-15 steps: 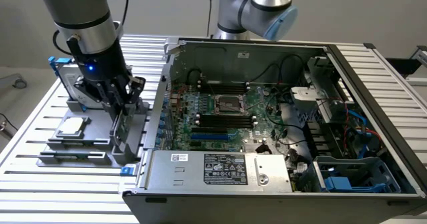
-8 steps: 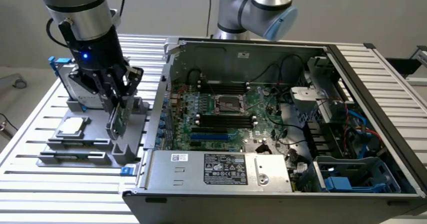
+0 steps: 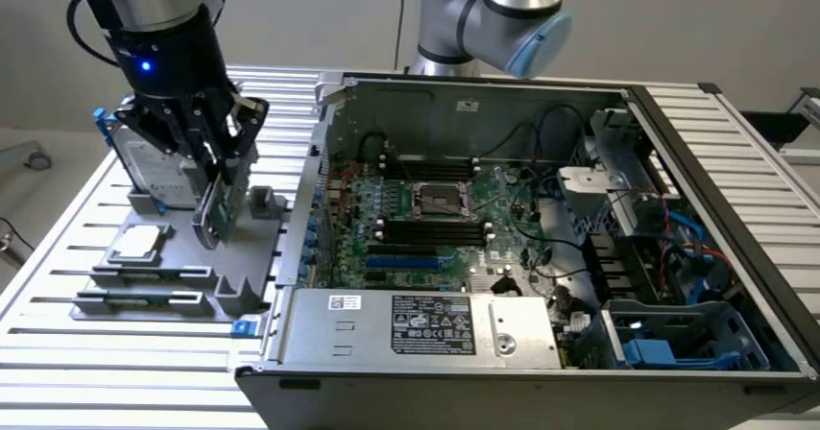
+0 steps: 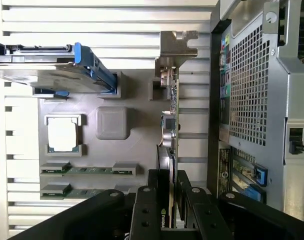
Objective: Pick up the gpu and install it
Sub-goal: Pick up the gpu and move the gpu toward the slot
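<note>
**Exterior view:** gripper [image 3: 211, 166] clenched on the upper edge of the gpu [image 3: 218, 209], which stands upright at the grey fixture tray [image 3: 244, 291]. The open computer case [image 3: 487, 83] lies just beside, toward the exterior view's right.

**Wrist view:** the gpu runs edge-on between the fingers [image 4: 147, 210], silver bracket [image 4: 178, 42] at the far end. There is open room on both faces, with the case's perforated wall [image 4: 252, 90] near.

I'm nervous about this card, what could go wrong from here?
The hand pinches the gpu at one end only, so it may tilt or slip. The drive stands close beside it and could get knocked. The case wall is near; the bracket could catch on it.
</note>
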Tool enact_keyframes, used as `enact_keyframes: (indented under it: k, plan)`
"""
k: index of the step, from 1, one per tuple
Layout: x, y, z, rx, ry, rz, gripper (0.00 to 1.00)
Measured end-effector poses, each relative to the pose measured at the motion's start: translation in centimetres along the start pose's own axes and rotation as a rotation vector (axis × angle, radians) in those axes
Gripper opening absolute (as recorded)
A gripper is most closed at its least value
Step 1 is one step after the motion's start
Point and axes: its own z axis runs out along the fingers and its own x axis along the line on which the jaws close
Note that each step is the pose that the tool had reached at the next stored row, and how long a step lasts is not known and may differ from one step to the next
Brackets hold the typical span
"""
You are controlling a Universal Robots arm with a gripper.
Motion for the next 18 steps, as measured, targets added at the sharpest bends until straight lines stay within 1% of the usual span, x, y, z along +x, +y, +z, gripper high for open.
enact_keyframes:
  k: [3,8,11,15,18]
  plan:
    - [0.0,0.04,-1.02,-0.0001,0.0001,0.0,0.26]
    - [0.0,0.09,-1.73,-0.0001,-0.0003,0.0,0.26]
    - [-0.2,0.14,-2.9,-0.0013,-0.0004,0.0,0.26]
    - [-0.8,0.21,-4.72,-0.0032,0.0022,0.0,0.26]
    - [-1.7,0.23,-6.0,-0.0042,0.0036,0.0,0.26]
